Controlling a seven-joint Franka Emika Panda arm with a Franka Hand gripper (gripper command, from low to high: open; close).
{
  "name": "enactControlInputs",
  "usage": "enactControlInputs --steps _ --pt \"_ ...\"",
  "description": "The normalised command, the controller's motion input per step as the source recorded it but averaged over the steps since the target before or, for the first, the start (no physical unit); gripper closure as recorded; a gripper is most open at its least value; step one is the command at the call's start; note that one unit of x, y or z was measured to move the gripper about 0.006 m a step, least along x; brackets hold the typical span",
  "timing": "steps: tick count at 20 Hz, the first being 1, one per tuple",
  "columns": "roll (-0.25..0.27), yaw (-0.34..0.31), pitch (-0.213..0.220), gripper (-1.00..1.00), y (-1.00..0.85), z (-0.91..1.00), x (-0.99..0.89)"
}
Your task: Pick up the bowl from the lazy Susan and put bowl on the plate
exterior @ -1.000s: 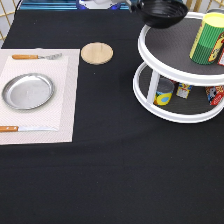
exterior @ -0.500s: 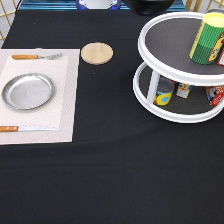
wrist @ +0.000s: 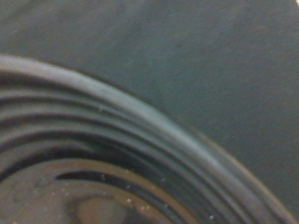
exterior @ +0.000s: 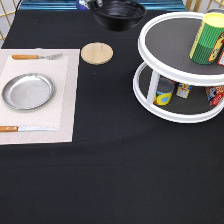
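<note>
Although the bowl (exterior: 118, 12) is clearly off the lazy Susan (exterior: 172, 62), my gripper itself barely shows in the exterior view. Only a bit of metal sits at the bowl's rim at that view's top edge, so I cannot tell how my hand is set, though it has the bowl by its rim. The bowl seems to hang in the air above the black surface (exterior: 115, 170), just off the lazy Susan's upper tray toward the exterior view's left. In the wrist view its ridged black inside (wrist: 71, 165) fills most of the picture from close by.

The plate (exterior: 28, 91) lies well apart, on the pale mat (exterior: 65, 100) at the exterior view's left, lower in that view than the bowl. So from the bowl the plate lies leftward and downward across the surface, past the wooden coaster (exterior: 97, 53). The bowl is round, with no long axis, and its mouth faces up, roughly level.
</note>
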Motion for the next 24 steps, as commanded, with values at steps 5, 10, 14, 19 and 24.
enactControlInputs --steps 5,10,14,19,24 --pt "0.0 -0.167 -0.038 1.0 -0.6 -0.26 0.0" --pt "0.0 -0.168 -0.038 1.0 -0.6 -0.26 0.0" --pt "0.0 -0.193 -0.04 1.0 -0.54 -0.27 0.0" --pt "0.0 -0.293 -0.057 1.0 -0.26 -0.34 -0.03" --pt "0.0 -0.343 -0.035 1.0 -0.13 -0.3 -0.11"
